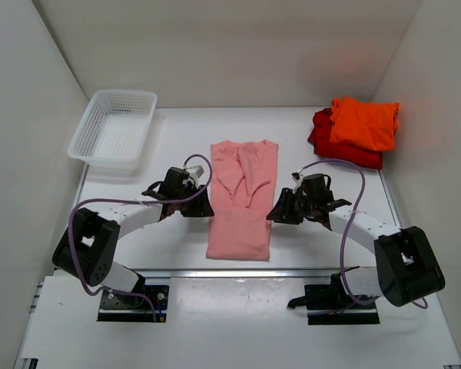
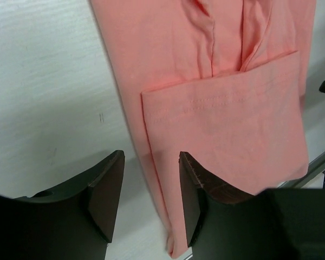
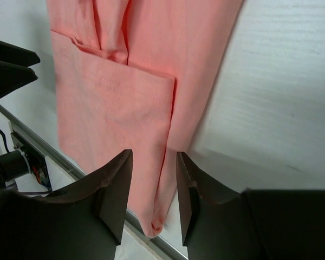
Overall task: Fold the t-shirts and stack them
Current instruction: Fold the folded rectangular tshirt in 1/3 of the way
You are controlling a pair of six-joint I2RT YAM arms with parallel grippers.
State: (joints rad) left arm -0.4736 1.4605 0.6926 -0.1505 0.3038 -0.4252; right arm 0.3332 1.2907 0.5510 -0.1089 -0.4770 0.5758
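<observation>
The salmon-pink t-shirt (image 1: 241,201) lies flat in the middle of the table, folded into a long strip with its sleeves turned in. My left gripper (image 1: 200,206) is open and empty at the strip's left edge; that edge runs between its fingers in the left wrist view (image 2: 151,179). My right gripper (image 1: 277,213) is open and empty at the strip's right edge (image 3: 168,179). The bright orange t-shirt (image 1: 363,122) lies folded on the red t-shirt (image 1: 323,137) at the far right.
A white mesh basket (image 1: 114,126) stands at the far left. White walls close in the table on three sides. A metal rail (image 1: 246,272) runs along the near table edge, just past the pink shirt's hem.
</observation>
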